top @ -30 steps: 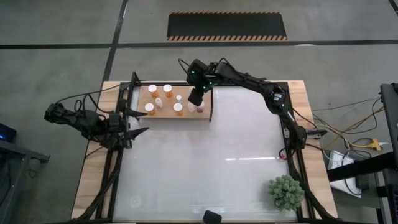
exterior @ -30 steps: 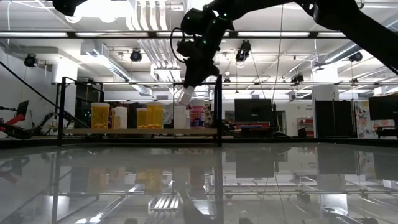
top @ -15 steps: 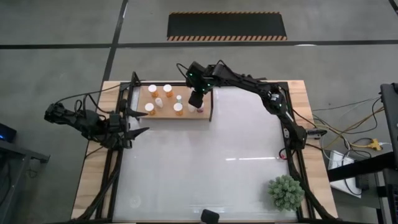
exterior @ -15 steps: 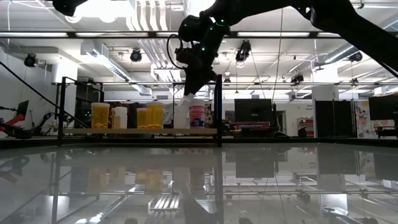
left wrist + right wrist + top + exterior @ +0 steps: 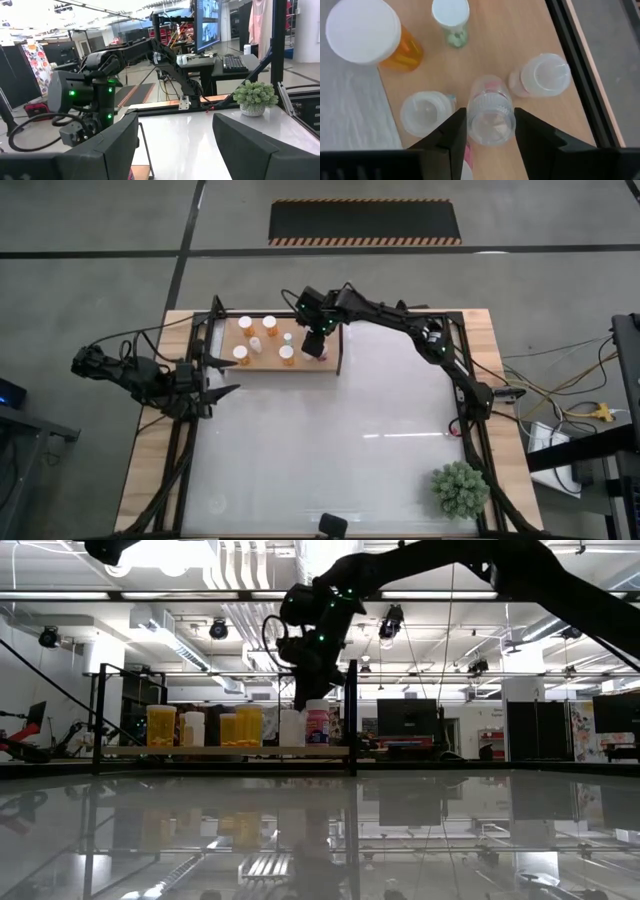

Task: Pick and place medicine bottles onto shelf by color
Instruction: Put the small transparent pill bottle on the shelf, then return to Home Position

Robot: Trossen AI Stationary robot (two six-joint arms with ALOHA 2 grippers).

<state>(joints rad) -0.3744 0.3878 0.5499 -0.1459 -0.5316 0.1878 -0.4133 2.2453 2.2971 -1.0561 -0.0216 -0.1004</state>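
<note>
arms: two dark, almost black arms made of long thin parts joined at round joints
right arm (image 5: 400, 325): has small green lights glowing near its wrist
left arm (image 5: 130, 370): black and lumpy, with thin black cables looping beside it
right gripper (image 5: 490, 127): two wide, flat, dark grey fingers with smooth sides
left gripper (image 5: 175, 145): two big dark grey fingers with flat slanted faces and pale edges
wrist block: seen from the left wrist camera, the right arm's wrist (image 5: 82, 102) is a chunky dark box with three green lights and a thick black cable curling under it
</note>
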